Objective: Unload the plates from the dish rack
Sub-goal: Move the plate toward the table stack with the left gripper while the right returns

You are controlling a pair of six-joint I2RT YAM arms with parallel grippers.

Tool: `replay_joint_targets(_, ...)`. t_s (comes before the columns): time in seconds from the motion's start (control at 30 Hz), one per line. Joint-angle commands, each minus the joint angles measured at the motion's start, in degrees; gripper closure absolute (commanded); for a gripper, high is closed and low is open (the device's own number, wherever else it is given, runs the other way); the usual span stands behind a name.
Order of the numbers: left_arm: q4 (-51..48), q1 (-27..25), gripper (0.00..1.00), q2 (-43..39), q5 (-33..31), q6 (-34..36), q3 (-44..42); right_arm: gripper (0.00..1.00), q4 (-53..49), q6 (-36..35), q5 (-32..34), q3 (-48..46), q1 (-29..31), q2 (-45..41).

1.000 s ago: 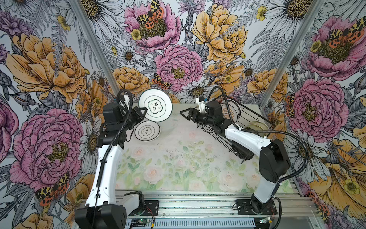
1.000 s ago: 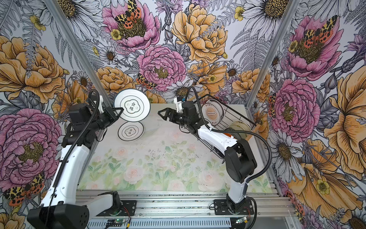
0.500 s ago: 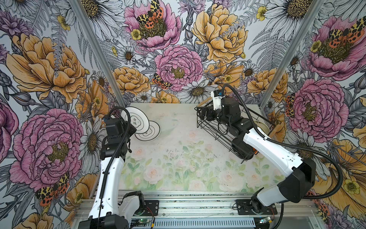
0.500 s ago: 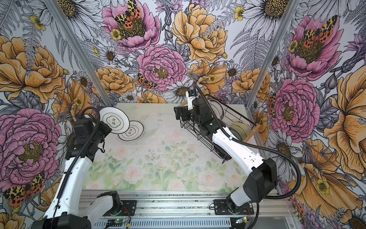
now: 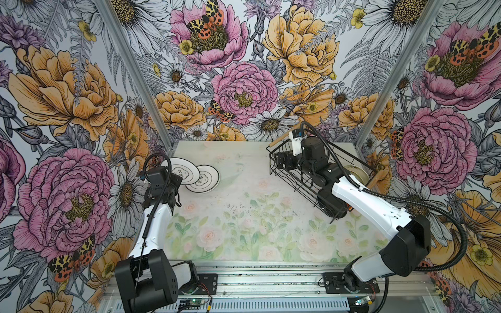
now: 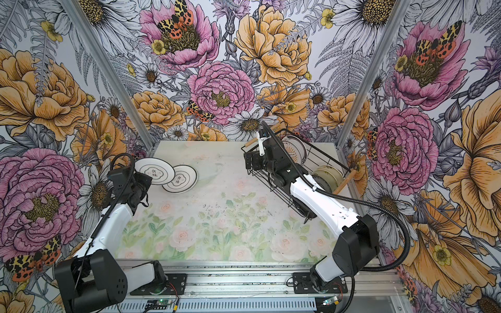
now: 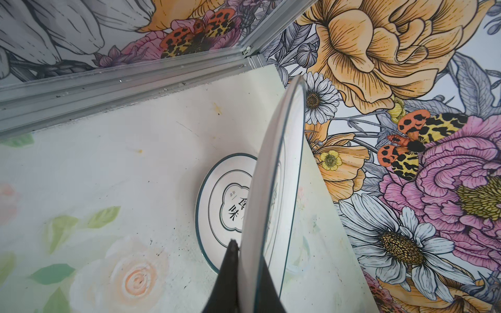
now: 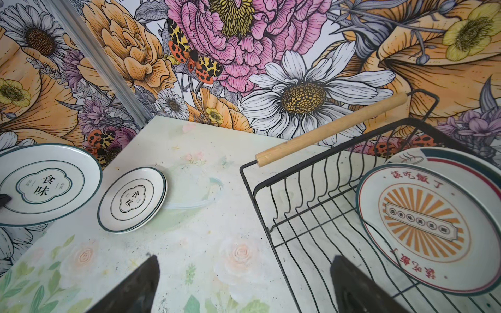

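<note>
We log the left gripper [image 7: 248, 254] clamped on a dark-rimmed white plate [image 5: 177, 170], tilted over the middle-left stack [image 5: 205, 179] for setting down, and the right gripper [image 8: 245, 258] spread wide, empty, over the left end of the dish rack, left of the sunburst plate [image 8: 423, 225], probably next.

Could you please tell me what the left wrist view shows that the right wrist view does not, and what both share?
Only the left wrist view: the left gripper up close, clamped on the rim of the held plate, which appears edge-on.
Only the right wrist view: the dish rack with its wooden handle, the sunburst plate standing in it, and the open right gripper.
Both: the held plate, and the white plate lying on the table.
</note>
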Motion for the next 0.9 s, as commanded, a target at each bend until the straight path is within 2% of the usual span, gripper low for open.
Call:
replay_joint_targets(0.0, 8.2, 0.9, 1.00, 1.8, 4.2, -4.4, -1.0, 0.00, -0.1, -0.3, 1.2, -0.7, -0.7, -0.7)
replay_joint_targets(0.33, 19.6, 2.1, 1.00, 12.5, 12.7, -9.5, -3.5, 0.00, -0.3, 0.3, -0.3, -0.7, -0.9, -0.8)
replay_joint_targets(0.87, 26.4, 1.8, 1.00, 20.0, 17.0, -11.5, -3.5, 0.00, -1.2, 1.0, 0.0, -1.2, -1.2, -1.5)
